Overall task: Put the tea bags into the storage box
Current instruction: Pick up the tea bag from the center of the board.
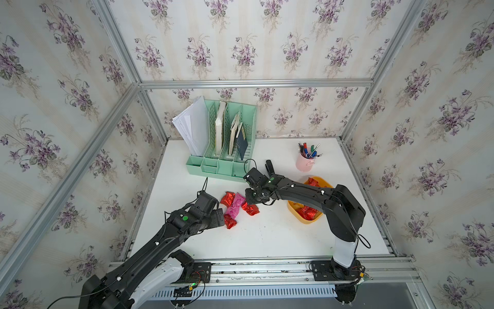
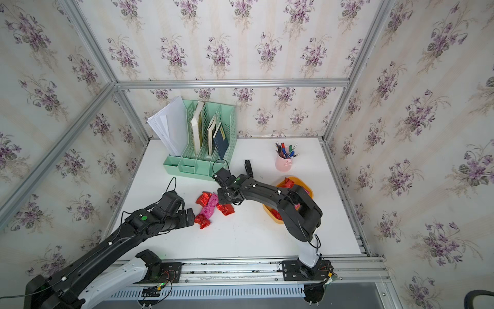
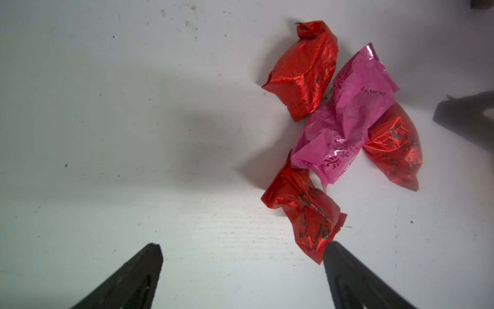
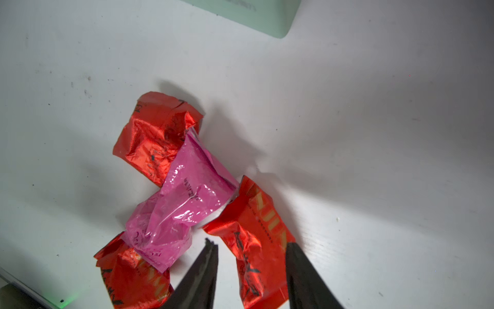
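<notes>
Tea bags (image 1: 235, 207), white table (image 1: 267, 235), floral walls (image 1: 240, 48)

Top view, single frame. White tabletop (image 1: 267, 238) inside a framed cell with floral wallpaper.

Four loose tea bags (image 1: 235, 205) lie clustered mid-table and touching: one pink in the middle, three red around it.

Left hand (image 1: 220, 217) is low, just beside the near red packet (image 1: 230, 222).

Right hand (image 1: 250, 202) points down over the far-right red packet (image 1: 251, 210). Its jaws are not readable from this angle.

Storage box (image 1: 307, 221) sits to the right of the cluster. It holds red tea bags and is partly hidden under the right arm (image 1: 307, 194).

At the back stand a mint-green file organizer (image 1: 213, 168) with papers and books, and a pink pen cup (image 1: 304, 162).
</notes>
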`<action>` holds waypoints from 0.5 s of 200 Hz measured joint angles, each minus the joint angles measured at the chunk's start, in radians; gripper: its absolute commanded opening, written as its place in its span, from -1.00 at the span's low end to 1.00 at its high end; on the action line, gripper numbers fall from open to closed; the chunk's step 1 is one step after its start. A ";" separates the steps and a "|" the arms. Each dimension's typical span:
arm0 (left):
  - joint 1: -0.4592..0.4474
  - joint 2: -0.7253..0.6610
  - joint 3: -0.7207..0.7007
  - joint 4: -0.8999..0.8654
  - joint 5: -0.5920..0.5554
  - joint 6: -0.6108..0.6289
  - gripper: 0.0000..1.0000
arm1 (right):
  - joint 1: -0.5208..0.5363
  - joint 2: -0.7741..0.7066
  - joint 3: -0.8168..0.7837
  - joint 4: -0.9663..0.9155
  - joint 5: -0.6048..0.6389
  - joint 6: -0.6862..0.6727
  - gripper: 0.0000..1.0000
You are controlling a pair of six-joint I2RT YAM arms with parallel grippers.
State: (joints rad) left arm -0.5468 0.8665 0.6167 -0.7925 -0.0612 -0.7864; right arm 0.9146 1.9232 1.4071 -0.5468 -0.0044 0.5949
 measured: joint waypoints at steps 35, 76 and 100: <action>0.001 -0.037 -0.018 -0.004 -0.026 -0.031 0.98 | 0.023 0.060 0.041 -0.052 0.018 -0.051 -0.04; 0.003 -0.006 0.002 -0.003 -0.041 -0.035 0.98 | 0.027 0.086 0.027 -0.079 0.038 -0.075 -0.18; 0.003 -0.003 0.002 -0.003 -0.041 -0.047 0.98 | 0.030 0.093 0.027 -0.079 0.048 -0.080 -0.50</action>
State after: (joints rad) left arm -0.5438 0.8639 0.6186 -0.7952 -0.1020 -0.8337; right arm 0.9443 2.0167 1.4338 -0.6262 0.0437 0.5152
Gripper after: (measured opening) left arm 0.988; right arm 0.329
